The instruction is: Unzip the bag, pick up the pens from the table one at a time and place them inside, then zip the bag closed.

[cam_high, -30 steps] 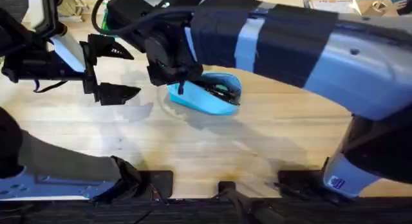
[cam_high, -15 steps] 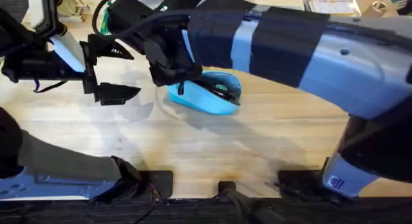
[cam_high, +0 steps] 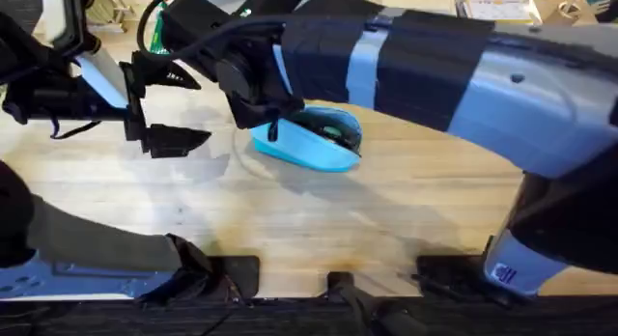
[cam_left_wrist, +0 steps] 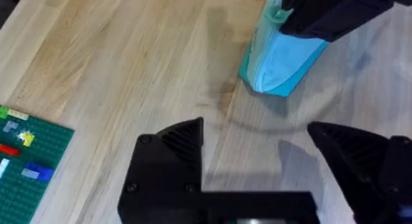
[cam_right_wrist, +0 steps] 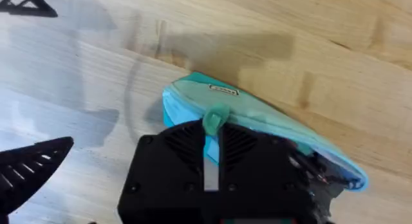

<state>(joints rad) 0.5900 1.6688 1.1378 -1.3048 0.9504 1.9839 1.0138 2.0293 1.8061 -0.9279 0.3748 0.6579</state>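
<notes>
The light-blue bag (cam_high: 314,148) lies on the table (cam_high: 386,220), just left of centre. My right gripper (cam_high: 271,122) reaches across from the right and stands over the bag's left end. In the right wrist view this gripper (cam_right_wrist: 212,130) is shut on the teal zipper pull (cam_right_wrist: 215,116). At the bag's (cam_right_wrist: 277,124) other end a gap shows dark shapes inside (cam_right_wrist: 317,171); the pens are otherwise hidden. My left gripper (cam_high: 198,109) hovers open to the left of the bag, holding nothing. Its fingers (cam_left_wrist: 183,137) stand wide apart, facing the bag (cam_left_wrist: 280,63).
A green brick baseplate (cam_left_wrist: 29,161) with small coloured bricks lies on the table beyond the left gripper, toward the far edge. Boxes and clutter sit along the far edge (cam_high: 502,3). Bare wood stretches in front of the bag toward the arm bases.
The right gripper has stayed almost in place at the bag's end. The dark gap on the bag's top looks smaller. The left arm has stayed still.
</notes>
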